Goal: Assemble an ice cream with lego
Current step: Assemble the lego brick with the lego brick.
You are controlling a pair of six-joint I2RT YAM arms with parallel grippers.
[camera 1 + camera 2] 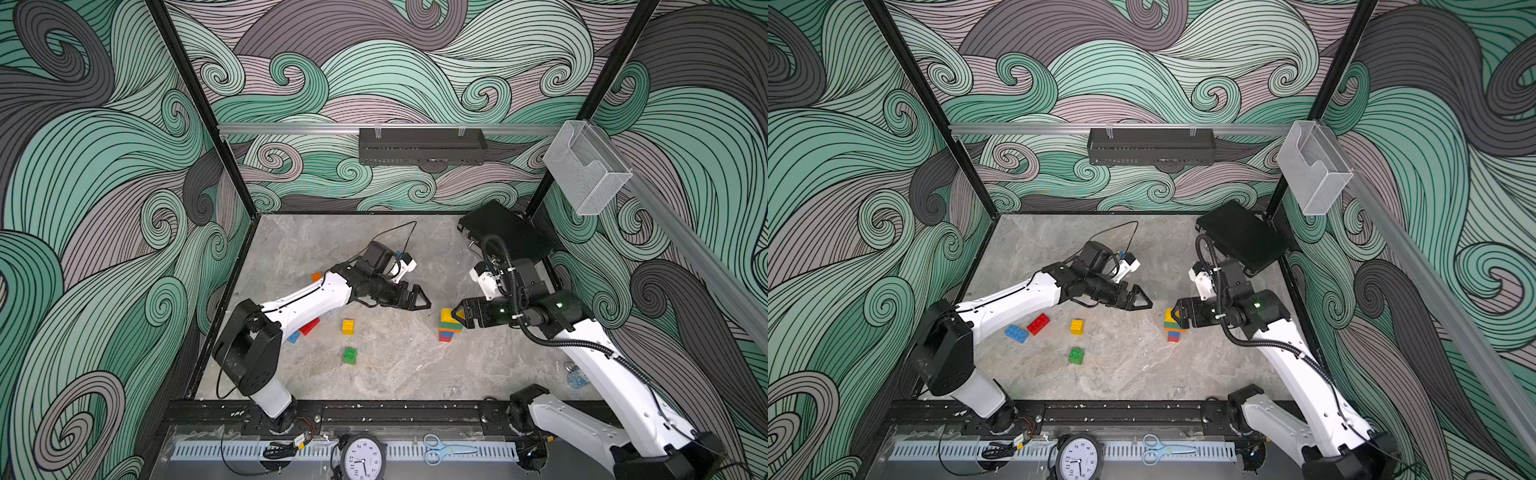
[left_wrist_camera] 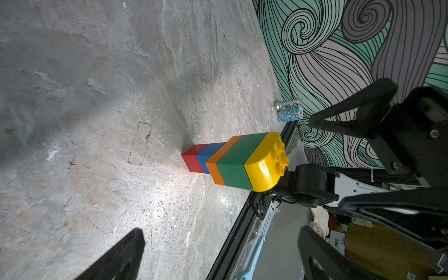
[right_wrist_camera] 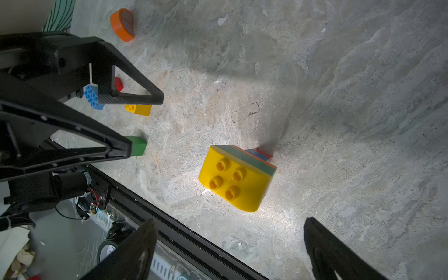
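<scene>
A lego stack stands on the stone table right of centre: red, blue, orange and green bricks topped by a yellow round-topped brick. My right gripper hovers just above and beside that top brick, open, with nothing between its fingers. My left gripper hangs open a short way left of the stack, empty. Loose lego lies further left: a yellow brick, a green brick, a red brick, a blue brick and an orange round-topped brick.
A black case lies at the back right corner. A metal chess piece and a stack of blue chips stand by the right wall. A black rail runs along the front edge, with a clock and scissors beyond it.
</scene>
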